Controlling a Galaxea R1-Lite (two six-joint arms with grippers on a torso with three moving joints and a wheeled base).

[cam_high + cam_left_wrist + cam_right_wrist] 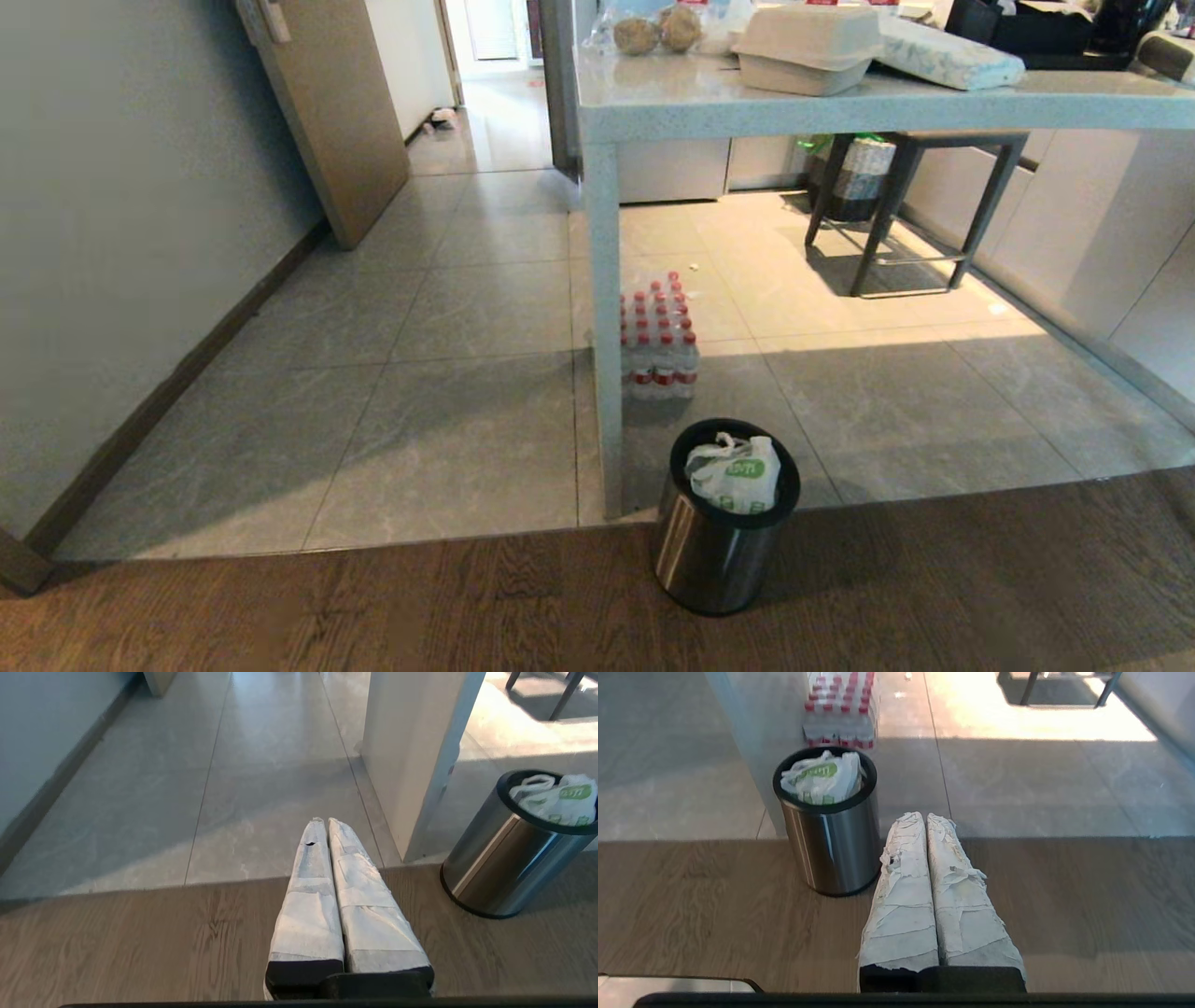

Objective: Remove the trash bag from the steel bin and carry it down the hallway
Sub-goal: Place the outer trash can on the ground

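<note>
Steel bin (719, 551) close ahead; both grippers, left gripper (325, 822) and right gripper (925, 816), pressed together, empty: open right, descend onto trash bag (738, 474) handle loops.

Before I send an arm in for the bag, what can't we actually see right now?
- Inside of the steel bin below the trash bag: hidden by the bag and rim in all views.
- Bag's handle loops: crumpled, too small to separate in the head view.
- Both tools: outside the head view; the left tool and right tool show only in their wrist views.
- Hallway beyond the door: cut off by the top edge.
</note>
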